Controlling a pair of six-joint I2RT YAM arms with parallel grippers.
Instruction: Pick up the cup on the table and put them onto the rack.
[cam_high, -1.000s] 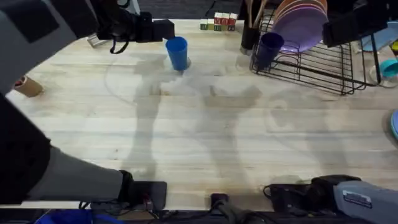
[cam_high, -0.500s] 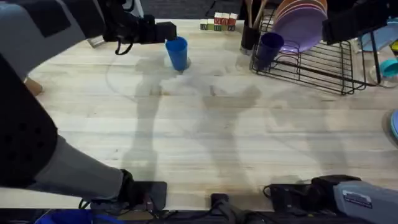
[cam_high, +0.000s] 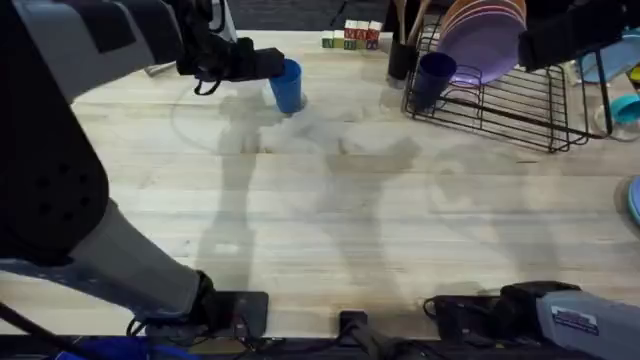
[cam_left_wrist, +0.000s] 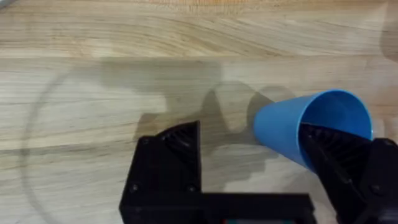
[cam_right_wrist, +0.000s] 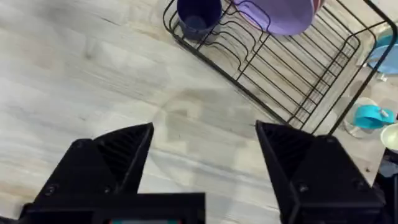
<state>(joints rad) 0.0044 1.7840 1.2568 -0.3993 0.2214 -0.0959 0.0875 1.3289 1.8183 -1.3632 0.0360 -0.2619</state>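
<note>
Tabletop (cam_high: 330, 210) wide, pale wood. Rack (cam_high: 510, 100) at far right, navy cup (cam_high: 432, 78) in its corner. Left gripper (cam_left_wrist: 261, 155) has advanced: parted fingers now straddle blue cup (cam_high: 287, 85) rim. Right gripper (cam_right_wrist: 205, 155) spread wide, nothing held.

You have a pale wooden table (cam_high: 330, 210) with visible grain and a dull, matt finish. The bright blue cup (cam_left_wrist: 311, 127) near the frame's upper left looks like smooth plastic, as does the navy-purple cup (cam_high: 432, 78). The rack (cam_right_wrist: 292, 68) at the upper right is thin black wire, holding glossy purple plates (cam_high: 480, 45).
</note>
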